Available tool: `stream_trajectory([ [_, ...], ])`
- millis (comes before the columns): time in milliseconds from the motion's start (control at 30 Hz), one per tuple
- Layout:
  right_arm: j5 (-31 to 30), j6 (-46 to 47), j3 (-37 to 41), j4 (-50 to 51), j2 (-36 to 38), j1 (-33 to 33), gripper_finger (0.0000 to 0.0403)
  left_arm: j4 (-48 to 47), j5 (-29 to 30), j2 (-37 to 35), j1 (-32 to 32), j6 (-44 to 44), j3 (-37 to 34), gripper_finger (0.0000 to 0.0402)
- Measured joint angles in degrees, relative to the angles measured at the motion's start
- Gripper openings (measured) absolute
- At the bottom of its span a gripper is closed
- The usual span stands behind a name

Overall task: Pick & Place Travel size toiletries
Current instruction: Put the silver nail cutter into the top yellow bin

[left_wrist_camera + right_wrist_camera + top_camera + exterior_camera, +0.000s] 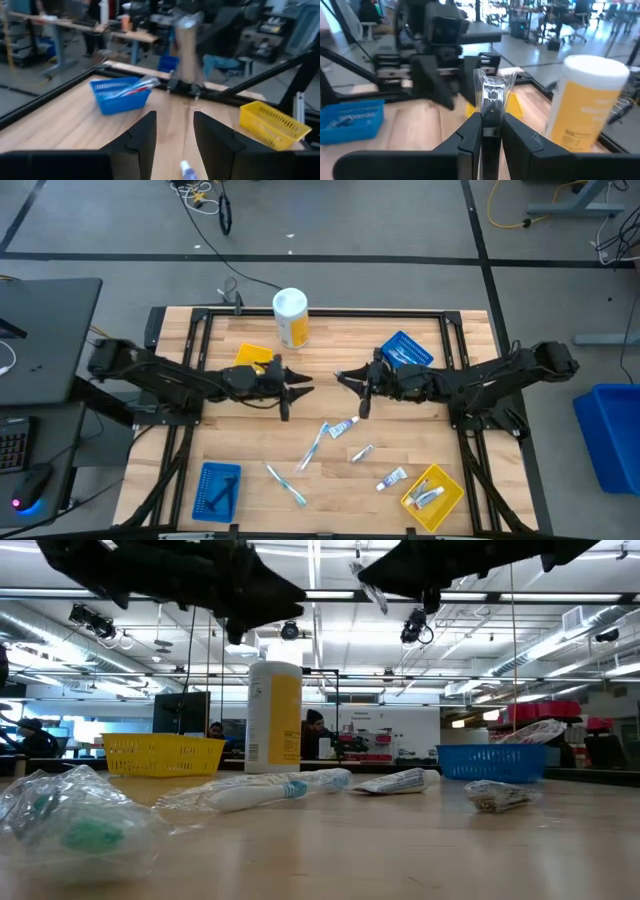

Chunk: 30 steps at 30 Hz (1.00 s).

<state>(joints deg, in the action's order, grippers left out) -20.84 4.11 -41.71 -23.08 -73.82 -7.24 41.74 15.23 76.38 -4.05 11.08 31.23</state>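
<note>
Right gripper [491, 131] is raised above mid-desk, its fingers [470, 131] closed on a wrapped nail clipper that stands long axis upright between them. Left gripper [300, 388] faces it from just beside, fingers [140, 137] parted and empty. The desk [330, 350] carries the remaining toiletries [335, 430] loose, nearer the front edge. The blue tray [408, 350] sits just behind the right gripper; the yellow tray [253, 357] sits behind the left. Judged: a handover to the left gripper is next, and the blue tray is the nearer one
</note>
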Motion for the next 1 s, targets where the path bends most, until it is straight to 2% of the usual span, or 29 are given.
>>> stream_trajectory([
  [67, 1.16, 0.43, 0.02, -0.39, -0.67, 0.62, 0.0069, 3.59, -1.93, 3.96, 0.11, -0.12, 0.75, 0.0138],
  [200, 7.74, 0.88, 0.02, -0.67, -0.77, 1.47, 0.007, 6.25, -2.56, 9.41, 1.07, -1.3, 3.88, 0.0138],
  [300, 9.07, 1.45, 0.02, -1.09, -0.77, 1.69, 0.0071, 5.97, -5.15, 12.65, 1.99, -1.17, 6.98, 0.0139],
  [400, 8.99, 1.19, 0.02, -1.35, -0.77, 1.76, 0.0071, 6.38, -10.34, 15.24, 2.56, -1.21, 10.86, 0.0149],
  [533, 9.01, 1.02, 0.02, -1.42, -0.77, 1.72, 0.0071, 4.76, -12.24, 17.06, 2.56, -3.56, 14.49, 0.0181],
  [733, 9.0, 0.99, 0.02, -1.42, -0.77, 1.72, 0.0071, 4.29, -13.15, 16.96, 2.56, -6.61, 15.68, 0.0223],
  [867, 9.03, 0.99, 0.02, -1.63, -0.77, 1.72, 0.0071, 4.38, -13.16, 16.96, 2.51, -6.94, 15.7, 0.0229],
  [1000, 9.05, -0.32, 0.02, -4.3, -0.77, 1.92, 0.0073, 5.5, -13.4, 16.96, 2.56, -6.92, 15.7, 0.0215],
])
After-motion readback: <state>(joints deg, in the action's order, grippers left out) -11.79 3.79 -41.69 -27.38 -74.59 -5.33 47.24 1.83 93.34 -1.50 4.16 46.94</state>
